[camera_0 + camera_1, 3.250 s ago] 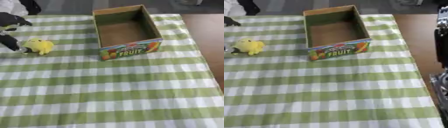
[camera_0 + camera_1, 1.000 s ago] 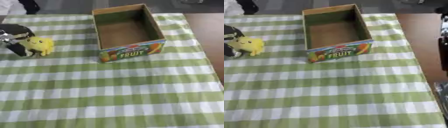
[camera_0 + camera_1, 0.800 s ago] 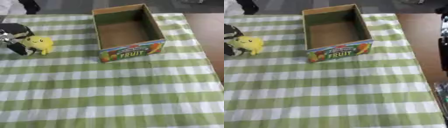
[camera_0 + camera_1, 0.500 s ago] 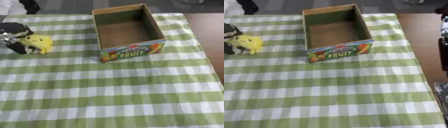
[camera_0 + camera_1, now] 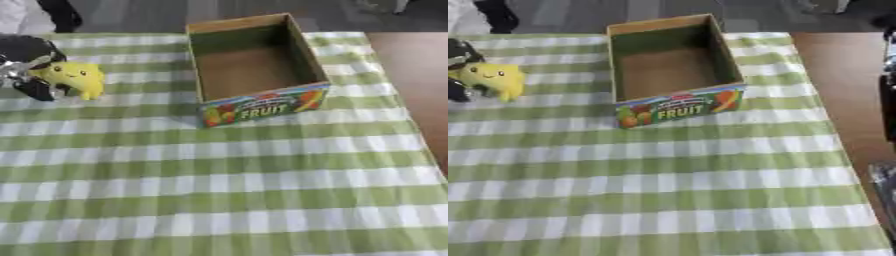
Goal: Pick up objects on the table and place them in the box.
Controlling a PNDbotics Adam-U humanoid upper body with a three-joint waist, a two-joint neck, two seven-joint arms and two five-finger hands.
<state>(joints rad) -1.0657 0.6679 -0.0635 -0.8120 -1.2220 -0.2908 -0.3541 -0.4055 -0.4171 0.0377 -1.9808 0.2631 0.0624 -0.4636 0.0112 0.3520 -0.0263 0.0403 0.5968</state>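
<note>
One object in play: left hand has closed in since 3 s ago, fingers now curled round yellow plush at surface's left edge, box empty, lift next; right hand partly in view

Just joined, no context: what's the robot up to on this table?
The robot's left hand is at the far left of the green-and-white checked tablecloth, its fingers closed around a small yellow plush toy. The toy seems to sit on the cloth, not yet carried over. The open cardboard box with the colourful FRUIT label stands to its right with nothing in it. The right hand is not clearly in view.
</note>
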